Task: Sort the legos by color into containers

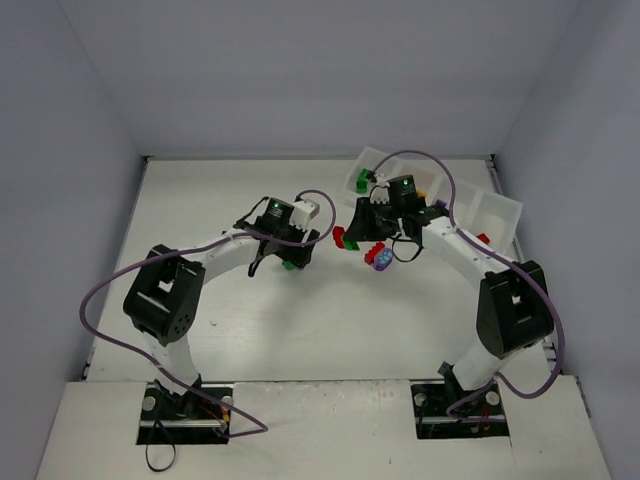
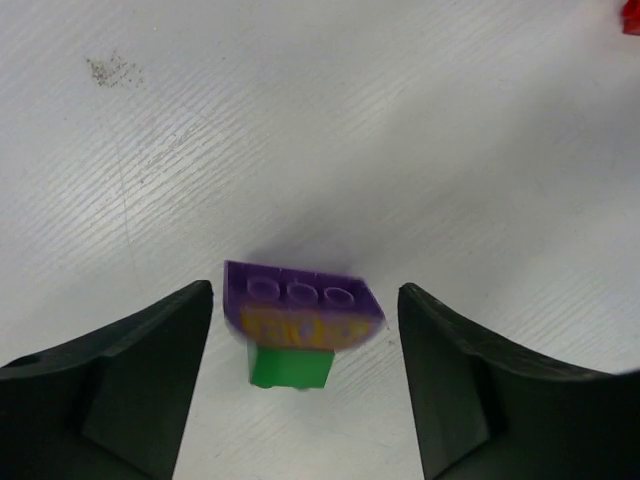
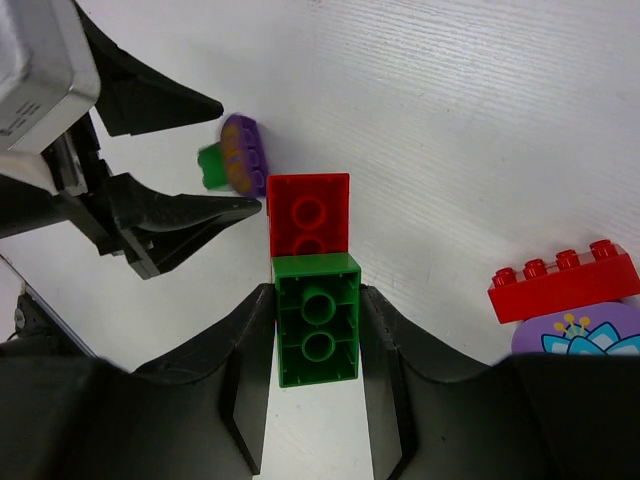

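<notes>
Above the worktop [image 3: 480,120], pinched across flat sides by right claw [image 3: 315,300]: green brick [image 3: 318,335], light, rigid, probably slick, touching red brick [image 3: 310,212]. Left claw [image 2: 305,300] spread wide, empty, astride purple-topped stack [image 2: 298,325].

High fixed view looking down, wrist views close over table [image 2: 300,120], both apparently sharing purple-topped stack [image 2: 300,318]

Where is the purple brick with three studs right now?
In the left wrist view, the purple brick lies between the left gripper's open fingers, touching neither, stacked with an orange layer and a green piece.
</notes>
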